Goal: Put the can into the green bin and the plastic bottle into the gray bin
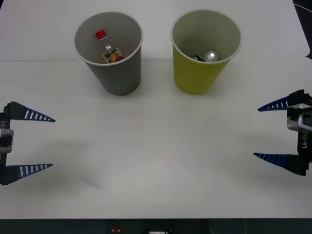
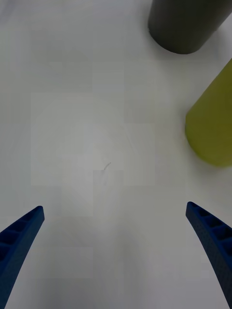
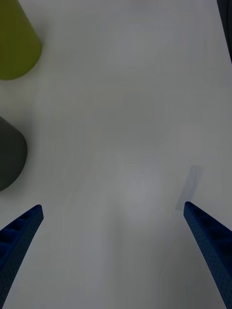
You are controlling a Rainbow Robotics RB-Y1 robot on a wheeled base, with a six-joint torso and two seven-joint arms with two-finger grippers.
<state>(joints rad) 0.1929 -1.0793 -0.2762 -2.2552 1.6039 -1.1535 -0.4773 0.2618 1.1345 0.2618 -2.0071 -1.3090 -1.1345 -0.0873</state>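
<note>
The gray bin (image 1: 117, 68) stands upright at the back left of the table, and the plastic bottle (image 1: 110, 51) with its red cap lies inside it. To its right stands the green bin (image 1: 201, 68), with the can (image 1: 210, 56) resting at its bottom, silver top up. My left gripper (image 1: 52, 143) hovers open at the table's left edge, with nothing between its fingers. At the right edge my right gripper (image 1: 256, 131) is open too, also holding nothing. Both bins show from the side in the wrist views: gray bin (image 2: 183, 24), green bin (image 2: 212, 125), gray bin (image 3: 9, 154), green bin (image 3: 17, 43).
The white table (image 1: 161, 146) stretches wide and bare between the two grippers and in front of the bins. A faint strip of clear tape (image 1: 91, 182) lies flat near the front left. The table's dark front edge runs along the bottom of the front view.
</note>
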